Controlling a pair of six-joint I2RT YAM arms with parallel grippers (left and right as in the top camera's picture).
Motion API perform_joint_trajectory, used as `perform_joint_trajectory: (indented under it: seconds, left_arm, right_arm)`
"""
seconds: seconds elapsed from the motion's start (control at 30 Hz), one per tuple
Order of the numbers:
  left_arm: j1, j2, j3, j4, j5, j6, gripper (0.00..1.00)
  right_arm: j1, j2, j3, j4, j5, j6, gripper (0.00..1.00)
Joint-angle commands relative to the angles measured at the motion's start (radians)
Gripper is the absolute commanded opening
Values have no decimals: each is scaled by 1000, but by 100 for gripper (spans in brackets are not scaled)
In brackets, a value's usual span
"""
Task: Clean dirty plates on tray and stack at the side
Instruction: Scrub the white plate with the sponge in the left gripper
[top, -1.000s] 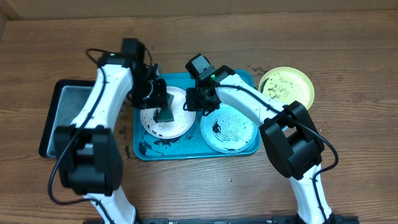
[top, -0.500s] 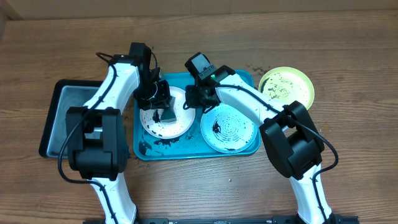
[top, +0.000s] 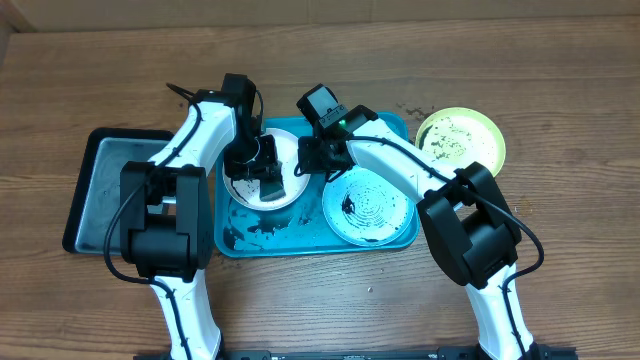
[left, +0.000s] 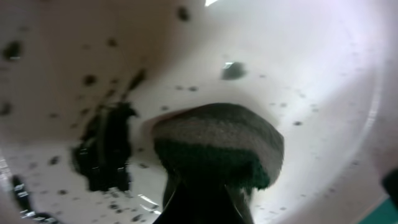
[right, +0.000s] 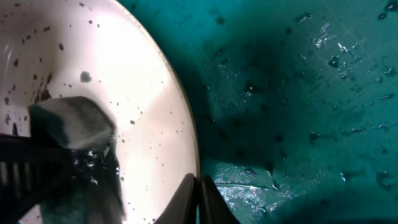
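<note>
While the left gripper (left: 202, 202) clamps a grey-green sponge (left: 217, 140) on the speckled round white plastic plate (right: 143, 93), the right gripper (right: 199, 190) pinches its rim.

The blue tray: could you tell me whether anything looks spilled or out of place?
Black dirt lies smeared on the tray floor beside the white plate; the yellow-green plate sits off the tray, still speckled.

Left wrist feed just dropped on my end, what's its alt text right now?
A grey-and-green sponge, clamped in the left gripper, presses against the white plate that fills the view. A thick black smear of dirt sits left of the sponge, with smaller dark specks scattered across the plate.
</note>
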Motion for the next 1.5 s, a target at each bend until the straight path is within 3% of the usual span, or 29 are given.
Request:
perform_joint_trajectory:
  seconds: [0.0,0.27,0.4,0.47,0.57,0.83,0.97,1.1,1.3,1.47]
  left_arm:
    - [27,56,-6,-40,-356,-11,4]
    - [48,55,140,-166,-388,-8,4]
    - [38,55,246,-218,-188,84,4]
    - [28,55,258,-199,-27,149,4]
    - [11,58,243,-148,87,158,4]
    - [-34,60,112,-9,95,113,4]
    - [-28,60,33,58,19,57,4]
    - [-2,60,9,45,-154,31,4]
    - [34,59,50,-75,-472,-57,4]
    - [43,59,139,-188,-587,-116,4]
  right_arm:
    - [-3,4,-5,-12,14,-76,4]
    - [-2,4,-5,-24,35,-164,4]
    - [-2,4,-5,-24,12,-237,4]
    - [-2,4,-5,-23,5,-240,4]
    - [-2,4,-5,-22,5,-240,4]
    - [-2,4,-5,-25,-6,-237,4]
    - [-2,4,-5,-27,-6,-235,4]
    - [-2,4,-5,-31,-6,-236,4]
    - [-2,4,-5,-32,-6,-236,4]
    - [-2,4,-5,-32,-6,-236,4]
